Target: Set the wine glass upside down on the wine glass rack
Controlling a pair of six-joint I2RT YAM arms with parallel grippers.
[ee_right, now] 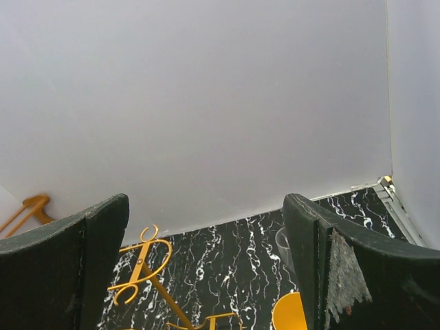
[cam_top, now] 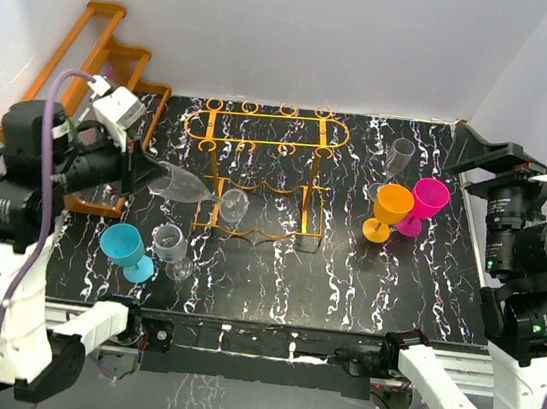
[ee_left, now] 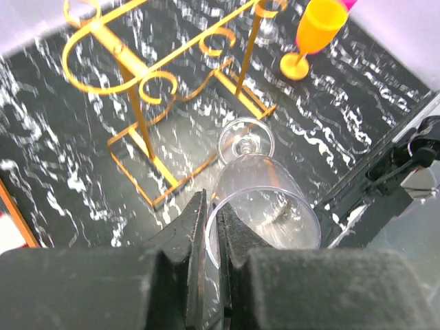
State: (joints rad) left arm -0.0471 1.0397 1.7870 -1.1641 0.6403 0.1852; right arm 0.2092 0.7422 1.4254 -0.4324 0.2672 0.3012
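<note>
Wrist of my left arm is angling down, left claw pinching the rim of the clear stemmed wine glass, which is hanging sideways just beside the one orange-gold wire rack. My right claw is gaping wide. Five others are standing: teal goblet, grey goblet, orange goblet, magenta goblet, and a faint smoky glass

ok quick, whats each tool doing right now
left tool: closed on the rim of the clear wine glass
right tool: open, holding nothing
</note>
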